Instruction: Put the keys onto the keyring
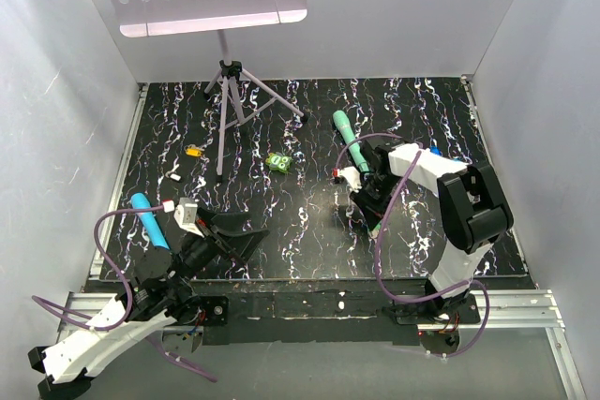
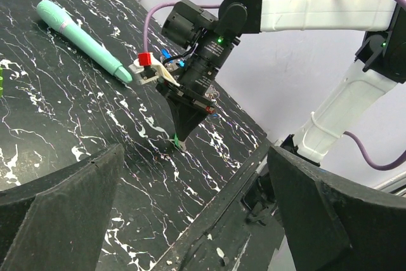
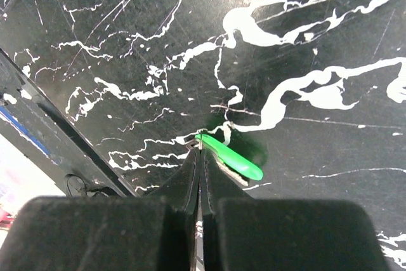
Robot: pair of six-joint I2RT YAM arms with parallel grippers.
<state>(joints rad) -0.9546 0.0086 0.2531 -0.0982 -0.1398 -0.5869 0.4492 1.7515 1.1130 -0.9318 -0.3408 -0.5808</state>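
My right gripper [image 3: 200,152] is shut on the light green key [image 3: 231,158]. It pinches the key at one end and holds it on edge against the black marbled mat. The left wrist view shows the same: the right gripper [image 2: 180,136] points straight down with the green key [image 2: 175,139] at its tip on the mat. In the top view it [image 1: 360,214] is right of centre. The yellow-orange key [image 1: 194,150] lies at the far left. My left gripper [image 1: 249,237] is open and empty, high over the mat's near left. The keyring's chain is hidden; a blue bit [image 1: 436,150] peeks from behind the right arm.
A teal stick [image 1: 348,137] lies just behind the right gripper. A square bright-green object [image 1: 277,163] sits mid-mat. A tripod stand [image 1: 228,100] stands at the back left. A light blue cylinder [image 1: 150,220] lies near the left arm. White walls enclose the mat.
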